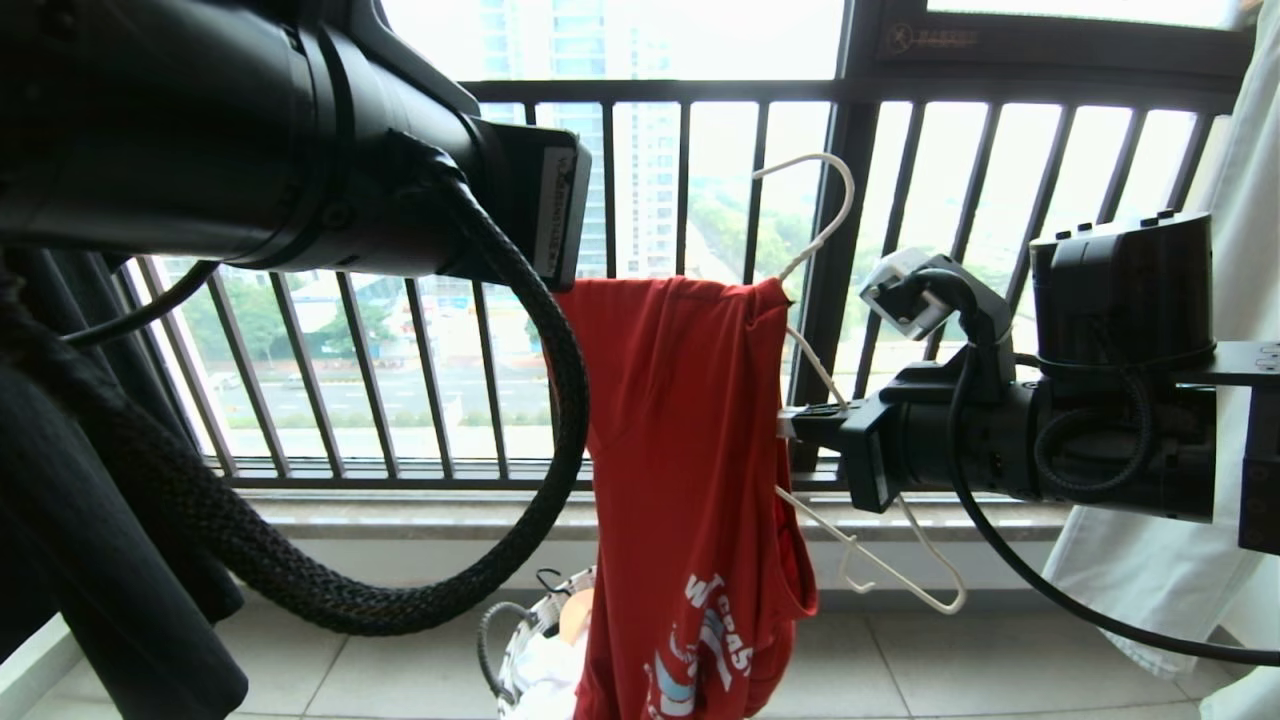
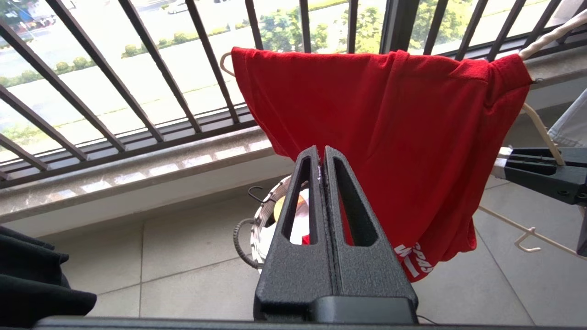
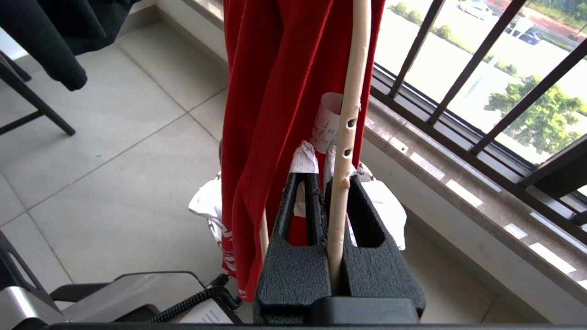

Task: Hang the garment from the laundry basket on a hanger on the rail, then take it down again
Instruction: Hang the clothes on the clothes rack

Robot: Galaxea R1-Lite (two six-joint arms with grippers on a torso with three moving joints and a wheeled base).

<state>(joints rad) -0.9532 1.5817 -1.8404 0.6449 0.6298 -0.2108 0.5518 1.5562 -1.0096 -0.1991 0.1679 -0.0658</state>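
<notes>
The left gripper (image 2: 321,158), a pair of black textured triangular fingers, is pressed together with nothing between them; in its own wrist view the tips stand just in front of the red short-sleeved T-shirt (image 2: 380,133) but pinch no cloth, and whether they brush the fabric cannot be told. In the head view the left arm fills the upper left corner, its forearm reaching level toward the balcony railing (image 1: 420,380), a braided cable looping below it.

The T-shirt (image 1: 690,450) hangs in mid-air, draped over one shoulder of the thin cream-white wire hanger (image 1: 815,240), bunched at the neck, its white lettering near the hem. Below it, on the tiled floor near the sill, sits the small round laundry basket with a white-and-dark woven rim (image 2: 263,220).

To the right, the right gripper (image 3: 337,181) is clamped on the hanger's slanting wire (image 3: 348,114); that arm reaches in level from the right edge of the head view, holding the hanger tilted with its hook uppermost. No grey perforated rail shows in any view.

The step in hand looks like dressing the hanger: only one shoulder seems seated. The next move likely calls for the left fingers to part, take the loose collar or far shoulder, and draw it over the bare end of the wire while the right grip holds steady, before anything goes to the rail.
</notes>
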